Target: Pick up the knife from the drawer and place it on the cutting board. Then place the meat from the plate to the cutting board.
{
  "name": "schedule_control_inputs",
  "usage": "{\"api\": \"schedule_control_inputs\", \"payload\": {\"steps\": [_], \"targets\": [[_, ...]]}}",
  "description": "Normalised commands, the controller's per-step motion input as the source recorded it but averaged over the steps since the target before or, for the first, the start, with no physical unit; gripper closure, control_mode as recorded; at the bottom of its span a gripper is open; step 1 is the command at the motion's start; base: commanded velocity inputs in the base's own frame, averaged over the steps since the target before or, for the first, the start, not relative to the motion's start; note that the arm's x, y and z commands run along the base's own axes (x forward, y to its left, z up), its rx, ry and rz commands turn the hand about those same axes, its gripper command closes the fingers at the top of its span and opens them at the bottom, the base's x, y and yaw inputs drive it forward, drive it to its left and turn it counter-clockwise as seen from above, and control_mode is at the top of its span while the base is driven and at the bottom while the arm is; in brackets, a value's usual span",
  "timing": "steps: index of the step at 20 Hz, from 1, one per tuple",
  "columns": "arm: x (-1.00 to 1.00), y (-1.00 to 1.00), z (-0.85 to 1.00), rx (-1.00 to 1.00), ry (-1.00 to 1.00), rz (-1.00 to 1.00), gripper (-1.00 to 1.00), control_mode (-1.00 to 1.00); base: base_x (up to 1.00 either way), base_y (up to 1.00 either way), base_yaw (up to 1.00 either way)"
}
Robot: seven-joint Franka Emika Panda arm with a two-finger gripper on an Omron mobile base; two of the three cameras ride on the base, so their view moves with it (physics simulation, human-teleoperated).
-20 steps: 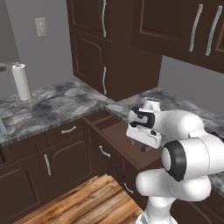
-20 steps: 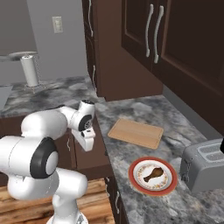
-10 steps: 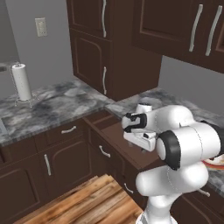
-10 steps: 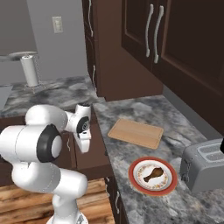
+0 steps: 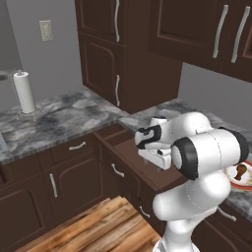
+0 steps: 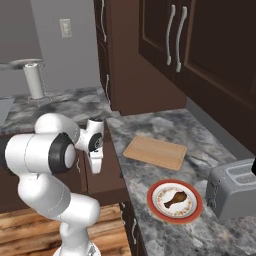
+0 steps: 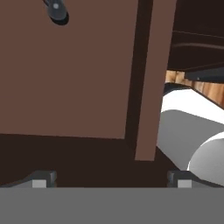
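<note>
Hand view: spread jaws over the drawer

The gripper [image 7: 109, 179] is hanging over the open drawer [image 7: 65, 78], fingers wide apart and gripping nothing. The knife [image 7: 57, 9] is lying at the far top corner. Meat [image 6: 173, 197] is sitting on the plate [image 6: 156, 207], near the cutting board [image 6: 155, 151].

Dark-brown cabinets [image 5: 118, 59] with silver handles are lining a grey wall [image 5: 44, 64] bearing a light switch [image 5: 46, 30]. A grey marbled table [image 5: 64, 118] is wrapping the corner, carrying a paper-towel roll [image 5: 23, 92] and a toaster [image 6: 234, 189]. Wood planks are covering the floor [image 5: 98, 229].
</note>
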Motion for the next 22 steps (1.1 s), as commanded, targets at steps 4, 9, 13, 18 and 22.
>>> {"api": "schedule_control_inputs", "payload": {"steps": [4,9,13,18,22], "targets": [[0.08,0.01,-0.12,0.0,0.0,-0.03,-1.0,-1.0,0.0,0.0,0.0],[0.04,0.06,-0.21,0.0,0.0,-0.01,-1.0,-1.0,0.0,0.0,0.0],[0.04,0.07,-0.25,0.0,0.0,0.0,-1.0,-1.0,0.0,0.0,0.0],[0.05,0.04,-0.23,0.0,0.0,0.0,-1.0,-1.0,0.0,0.0,0.0],[0.03,0.03,-0.21,0.0,0.0,0.0,-1.0,-1.0,0.0,0.0,0.0]]}}
